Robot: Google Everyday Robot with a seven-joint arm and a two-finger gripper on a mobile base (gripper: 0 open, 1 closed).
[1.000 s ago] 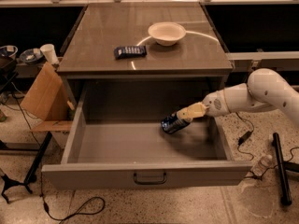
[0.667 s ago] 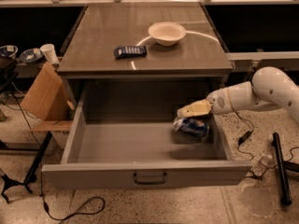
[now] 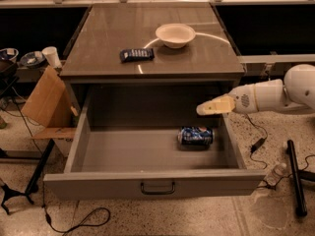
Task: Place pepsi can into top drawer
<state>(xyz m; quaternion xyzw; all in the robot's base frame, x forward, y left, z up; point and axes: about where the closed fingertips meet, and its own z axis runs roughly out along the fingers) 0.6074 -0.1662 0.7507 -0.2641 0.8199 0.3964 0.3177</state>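
The small, dented blue pepsi can (image 3: 195,135) is lying on its side on the floor of the open grey top drawer (image 3: 98,185), right of centre. The tan-tipped white gripper (image 3: 202,109) is hovering above it, carrying nothing; its opening I cannot tell.

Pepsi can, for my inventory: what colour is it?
The pepsi can is blue with white markings, camera view; gripper hovers up-right of it.

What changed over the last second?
The gripper let go of the pepsi can and rose clear above it. The can now lies on its side on the floor of the top drawer. Unchanged: the drawer is open, and the bowl and snack packet sit on the cabinet top.
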